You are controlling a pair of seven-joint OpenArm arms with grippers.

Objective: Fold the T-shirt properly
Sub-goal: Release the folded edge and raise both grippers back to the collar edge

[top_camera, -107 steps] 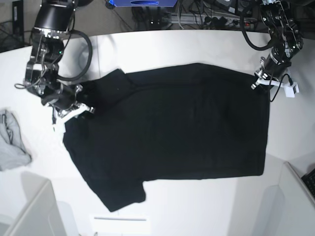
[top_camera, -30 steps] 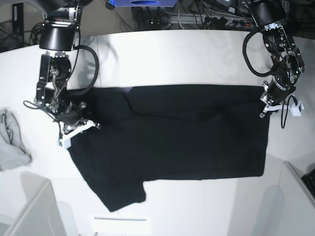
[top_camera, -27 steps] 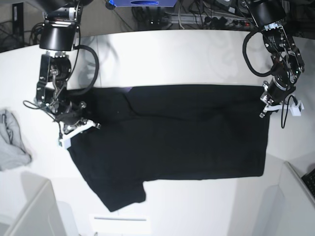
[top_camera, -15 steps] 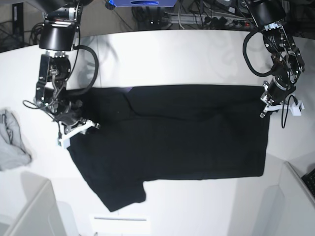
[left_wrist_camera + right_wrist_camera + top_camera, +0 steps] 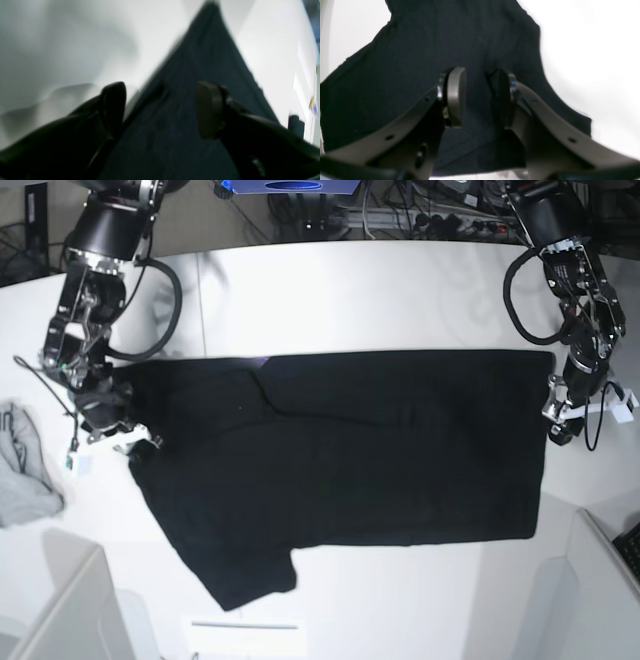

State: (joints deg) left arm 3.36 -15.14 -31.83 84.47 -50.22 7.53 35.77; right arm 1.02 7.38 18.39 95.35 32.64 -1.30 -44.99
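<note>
Letting go after a fold, it seems: the black T-shirt (image 5: 340,450) lies flat on the white table (image 5: 350,290), top edge doubled over. Left gripper (image 5: 160,110) and right gripper (image 5: 476,96) hover spread, empty. Next, I'd judge, re-grip for the sleeve fold.

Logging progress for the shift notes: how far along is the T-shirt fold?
Done: the T-shirt's far long edge is folded over, leaving a straight top line. In hand: nothing; the left gripper and right gripper both stand open over the cloth. Left: the near sleeve still sticks out, and the body still lies at full length on the table.
</note>
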